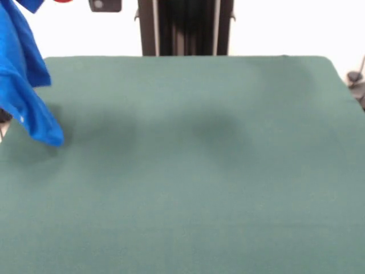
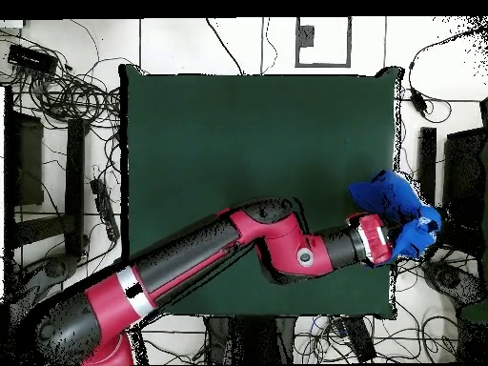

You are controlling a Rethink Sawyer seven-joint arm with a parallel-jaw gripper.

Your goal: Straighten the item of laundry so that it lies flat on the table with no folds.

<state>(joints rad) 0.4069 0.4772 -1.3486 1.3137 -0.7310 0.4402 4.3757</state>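
The item of laundry is a bright blue garment that hangs bunched in the air over the left edge of the table in the front view. Its lower tip hangs just above the green cloth. In the overhead view the garment sits bunched at the right edge of the table, draped over my gripper. The gripper is shut on the garment and its fingers are hidden by the fabric. The red arm reaches across the table's far part.
The robot's pedestal stands at the table's far side. Cables and black stands lie on the floor around the table. A small black object sits off the right far corner.
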